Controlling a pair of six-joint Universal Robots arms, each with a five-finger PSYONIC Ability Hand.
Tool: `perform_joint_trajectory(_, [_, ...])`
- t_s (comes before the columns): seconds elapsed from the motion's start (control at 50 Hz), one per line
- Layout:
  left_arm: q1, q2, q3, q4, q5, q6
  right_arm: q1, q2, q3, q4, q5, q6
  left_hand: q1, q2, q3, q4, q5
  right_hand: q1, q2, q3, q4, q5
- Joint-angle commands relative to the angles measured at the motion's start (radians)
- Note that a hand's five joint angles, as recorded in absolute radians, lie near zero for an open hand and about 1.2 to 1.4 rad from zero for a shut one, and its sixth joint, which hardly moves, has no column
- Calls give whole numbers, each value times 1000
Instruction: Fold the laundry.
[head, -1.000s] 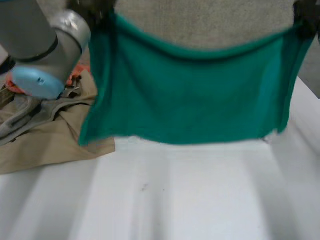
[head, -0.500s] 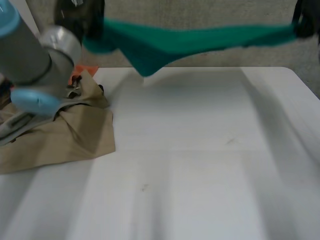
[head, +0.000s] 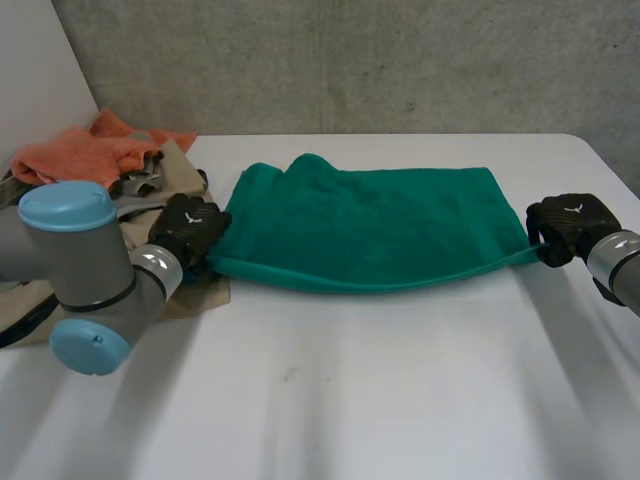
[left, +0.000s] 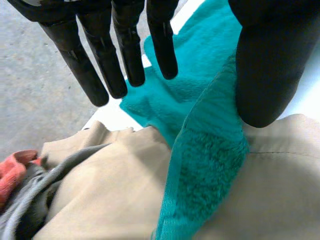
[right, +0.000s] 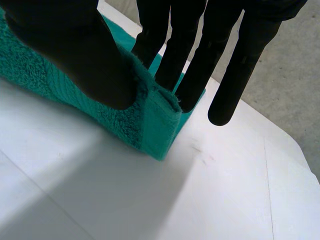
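Head view: green towel (head: 370, 225) lies flat across the far half of the white table (head: 380, 400), stretched lengthwise between the two hands; its near long edge appears to show two layers, and its far left corner is rumpled.
Left hand position: left hand (head: 190, 232) sits at the towel's near left corner, where that corner overlaps the tan garment (left: 100, 190).
Left hand state: fingers (left: 125, 55) straight and spread well clear of the thumb; the towel's edge runs just beside the thumb, nothing is clasped, so the hand is slack and empty.
Right hand position: right hand (head: 565, 228) is at the towel's near right corner, on bare table.
Right hand state: thumb on top of the corner, straight fingers (right: 195, 55) behind it, the cloth rising between them; judged a pinch on the towel.
Other laundry: orange cloth (head: 80, 155) lies heaped with the tan garment at the far left of the table.
Step in hand: judged the lay-down, with the towel set flat for folding.
Next move: calls for the right hand to let go, then both hands to take the corners at one short end and carry them across to the other.
Risk: the left corner resting on the tan garment may drag that garment along.
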Motion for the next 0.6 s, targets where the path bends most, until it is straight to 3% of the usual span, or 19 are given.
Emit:
perform_joint_trajectory(0.02, [22,38,-29,-13,-27,-41,-5,-9,16,-14,-2,24,3,-5,-10,-2,-1,251,211,206,197,201])
perform_joint_trajectory(0.24, [70,19,-41,-69,-21,-48,-8,-8,23,-17,-2,13,111,104,98,106,108,251,211,206,197,201])
perform_joint_trajectory(0.4, [64,-14,-20,-95,31,-24,-11,-17,27,-5,-2,4,613,605,600,608,609,251,211,206,197,201])
perform_joint_trajectory(0.46, [55,-8,-23,-115,42,-16,-16,-32,32,3,-2,-1,605,597,592,600,601,251,211,206,197,201])
perform_joint_trajectory(0.52, [53,2,-26,-133,42,-15,-22,-49,38,12,-6,-16,408,401,396,403,405,251,211,206,197,201])
perform_joint_trajectory(0.6, [58,8,-21,-145,30,-13,-28,-58,41,30,-21,-30,472,465,459,467,469,251,211,206,197,201])
